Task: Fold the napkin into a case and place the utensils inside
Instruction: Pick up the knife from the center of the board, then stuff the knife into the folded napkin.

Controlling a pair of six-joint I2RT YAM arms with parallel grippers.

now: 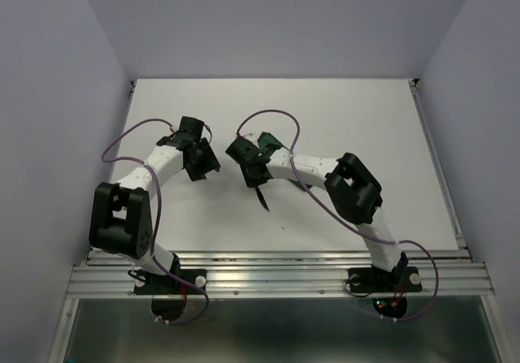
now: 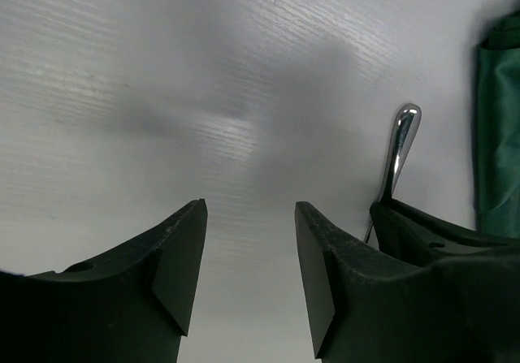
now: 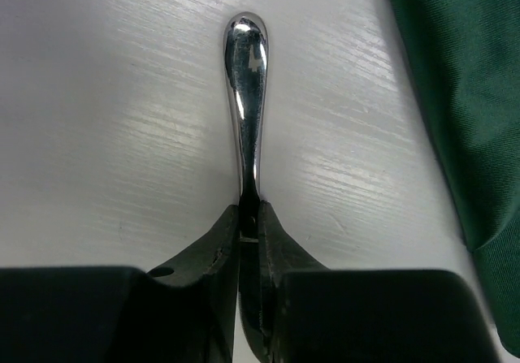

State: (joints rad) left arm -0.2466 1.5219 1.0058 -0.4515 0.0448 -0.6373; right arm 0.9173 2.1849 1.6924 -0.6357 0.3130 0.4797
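My right gripper (image 3: 250, 217) is shut on a slim silver utensil (image 3: 246, 95); its rounded handle and pointed blade show, so it is a knife. In the top view the right gripper (image 1: 254, 179) is at mid-table with the utensil (image 1: 262, 199) sticking out toward the near edge. The dark green napkin (image 3: 455, 79) lies just right of the handle; in the top view the napkin (image 1: 269, 142) is mostly hidden under my right arm. My left gripper (image 2: 250, 249) is open and empty over bare table, just left of the right one (image 1: 203, 168). The left wrist view shows the handle (image 2: 402, 148) and napkin edge (image 2: 496, 136). The other utensil is out of view.
The white table (image 1: 341, 119) is walled by pale panels at left, right and back. A metal rail (image 1: 276, 270) runs along the near edge by the arm bases. Purple cables (image 1: 122, 140) loop over both arms.
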